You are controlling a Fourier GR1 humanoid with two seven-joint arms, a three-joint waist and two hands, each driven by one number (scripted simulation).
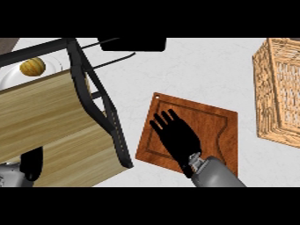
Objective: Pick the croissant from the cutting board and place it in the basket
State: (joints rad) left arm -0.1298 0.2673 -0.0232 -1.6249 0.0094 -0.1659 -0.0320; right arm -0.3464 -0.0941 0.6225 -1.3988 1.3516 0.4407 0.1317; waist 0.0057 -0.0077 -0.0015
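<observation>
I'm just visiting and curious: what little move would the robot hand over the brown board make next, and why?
Probably curl its fingers closed. The right robot hand lies flat over the cutting board with fingers straight, likely covering the croissant, which cannot be seen. The basket waits to the right.

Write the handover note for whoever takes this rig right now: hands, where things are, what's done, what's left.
Right hand: over the cutting board, fingers straight, palm down; nothing visibly held.
Left hand: low at the view's left edge, mostly hidden; fingers can't be judged.
Croissant: not visible; it may be under the right hand, can't confirm.
Basket: at the right of the board, no croissant seen inside.
Done: right hand is above the board.
Left: grasp the croissant, carry it right, set it in the basket.
</observation>
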